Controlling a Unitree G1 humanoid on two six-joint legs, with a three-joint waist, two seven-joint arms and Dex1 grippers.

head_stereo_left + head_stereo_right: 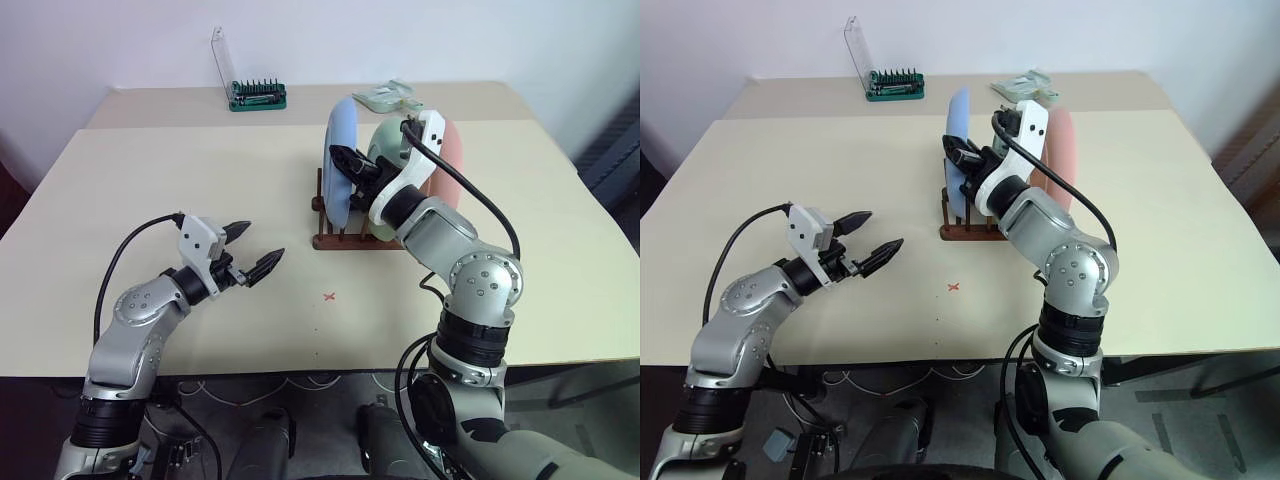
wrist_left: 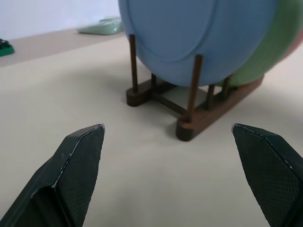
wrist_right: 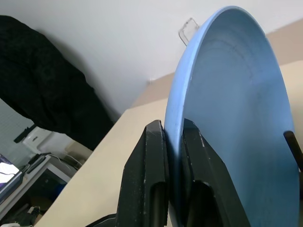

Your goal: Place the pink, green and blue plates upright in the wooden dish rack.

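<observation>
Blue plate stands on edge in the wooden dish rack.
Your right gripper pinches its rim; your left gripper, spread empty, sits well apart.

Green plate mostly behind right arm

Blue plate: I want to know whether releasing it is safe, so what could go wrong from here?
The right gripper is clamped on the rim of the blue plate, which stands upright between pegs of the wooden dish rack. If the fingers drag on release, the plate could tip out. It stands close to the green plate, so a nudge might knock that one too.
</observation>
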